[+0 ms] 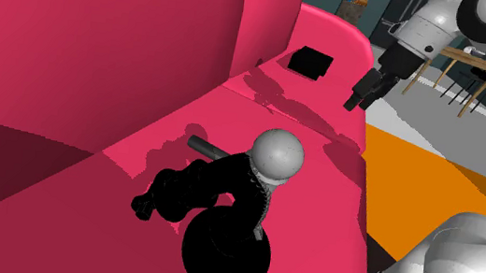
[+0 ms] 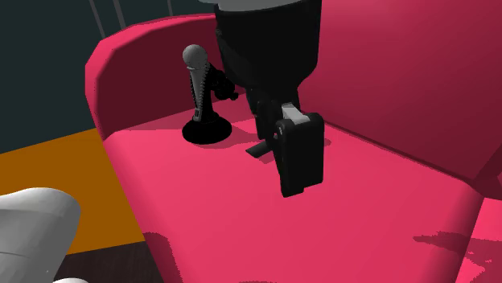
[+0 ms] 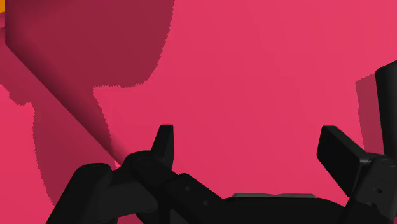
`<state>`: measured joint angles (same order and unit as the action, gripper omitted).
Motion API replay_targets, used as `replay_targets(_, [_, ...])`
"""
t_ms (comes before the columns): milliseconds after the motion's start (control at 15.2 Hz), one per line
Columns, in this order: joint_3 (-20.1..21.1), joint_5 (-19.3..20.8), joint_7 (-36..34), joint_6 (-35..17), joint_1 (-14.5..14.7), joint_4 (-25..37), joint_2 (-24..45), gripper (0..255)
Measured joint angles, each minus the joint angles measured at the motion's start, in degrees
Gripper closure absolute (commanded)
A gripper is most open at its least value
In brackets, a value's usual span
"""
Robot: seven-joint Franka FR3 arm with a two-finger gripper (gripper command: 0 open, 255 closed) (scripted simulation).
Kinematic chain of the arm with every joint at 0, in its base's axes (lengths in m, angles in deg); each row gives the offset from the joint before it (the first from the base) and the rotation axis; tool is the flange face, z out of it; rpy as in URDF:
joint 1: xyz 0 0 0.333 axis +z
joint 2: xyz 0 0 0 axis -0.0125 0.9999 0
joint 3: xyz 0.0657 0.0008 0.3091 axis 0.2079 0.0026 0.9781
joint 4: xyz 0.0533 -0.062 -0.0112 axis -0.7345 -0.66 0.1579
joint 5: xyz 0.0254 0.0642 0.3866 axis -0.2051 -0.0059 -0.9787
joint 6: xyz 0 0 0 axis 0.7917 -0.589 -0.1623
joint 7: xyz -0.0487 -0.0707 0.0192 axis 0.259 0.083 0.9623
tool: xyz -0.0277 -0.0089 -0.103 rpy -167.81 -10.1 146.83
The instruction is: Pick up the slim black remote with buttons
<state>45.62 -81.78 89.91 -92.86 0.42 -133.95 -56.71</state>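
So the remote (image 1: 311, 61) was lying flat on the nearer part of the pink sofa (image 1: 129, 43) seat (it read as a slim dark bar, and I couldn't make out any buttons). The gripper (image 1: 360, 99) hung in the air off to the shoulder view's right and farther away than it, above the seat's outer edge and not touching the remote. In the wrist view the gripper (image 3: 247, 130) had its fingers (image 3: 163, 143) spread wide, with pink cushion showing between them. Just in front of the remote on the same seat stood a mic-looking thing (image 1: 272, 158) with a grey ball head and a round black base. A lumpy black object (image 1: 173, 194) sat just beside it on the shoulder view's left. Orange floor (image 1: 435, 172) ran along the sofa's right side.
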Motion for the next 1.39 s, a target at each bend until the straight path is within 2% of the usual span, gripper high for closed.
replay_targets(198, [0.9, -0.5, -0.2, -1.0, 0.8, 0.2, 1.6, 0])
replay_targets(726, [7.7, -3.3, -2.3, -6.3, 5.7, 2.4, 12.0, 0])
replay_targets(1386, [15.7, -4.1, -5.0, -10.7, 10.8, 9.9, 27.4, 0])
